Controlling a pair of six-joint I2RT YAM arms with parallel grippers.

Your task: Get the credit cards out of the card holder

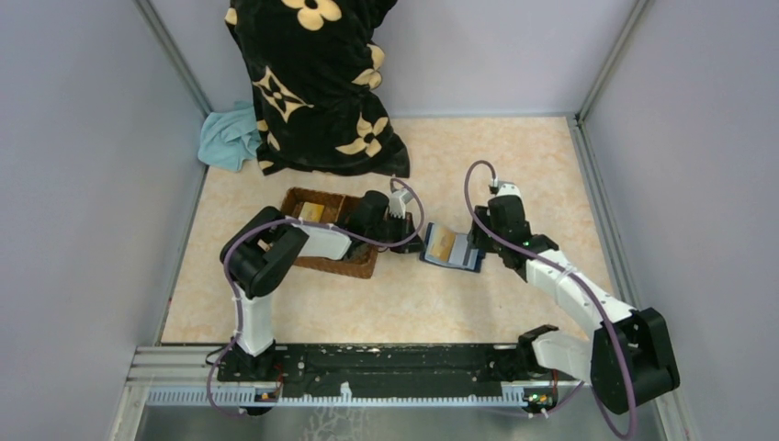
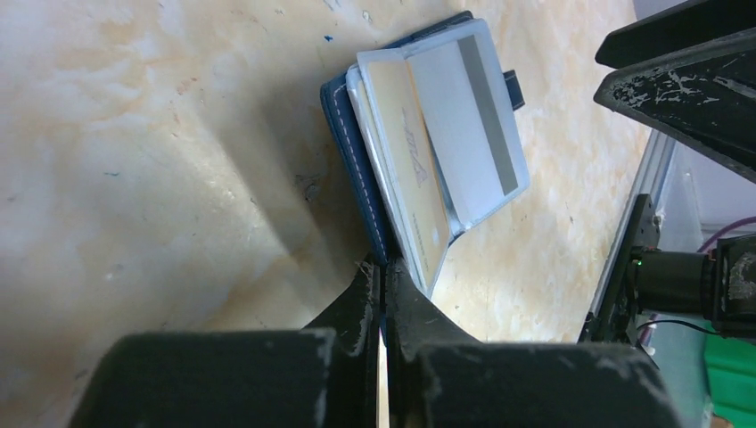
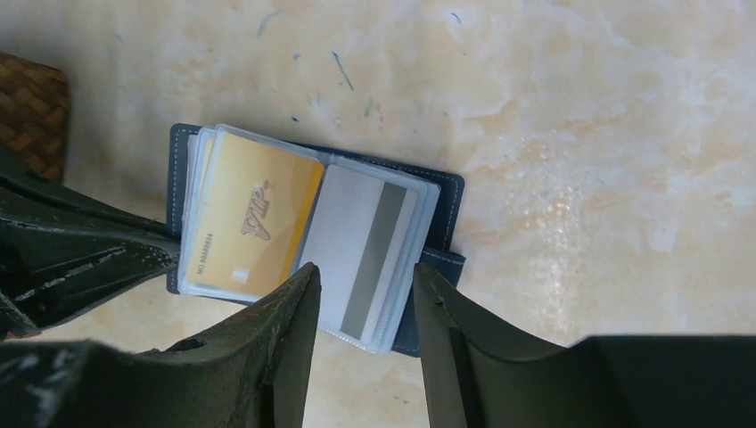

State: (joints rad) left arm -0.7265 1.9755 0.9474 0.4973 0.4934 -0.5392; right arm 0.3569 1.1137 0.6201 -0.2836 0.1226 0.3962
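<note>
The navy card holder [image 1: 452,248] lies open on the table between both arms. Its clear sleeves show a gold card [image 3: 250,223] on the left and a pale card with a grey stripe [image 3: 357,250] on the right. My left gripper [image 1: 415,244] is shut on the holder's left navy cover [image 2: 352,152], fingertips pinching its edge [image 2: 383,267]. My right gripper [image 3: 365,285] is open, just above the pale card's near edge, its fingers on either side of it and touching nothing. The gold card [image 2: 410,169] and pale card [image 2: 464,134] also show in the left wrist view.
A brown wicker basket [image 1: 360,266] stands left of the holder, under the left arm, with a yellowish card [image 1: 310,212] in one compartment. A black flowered cloth [image 1: 317,83] and a teal cloth [image 1: 230,138] lie at the back left. Grey walls enclose the table.
</note>
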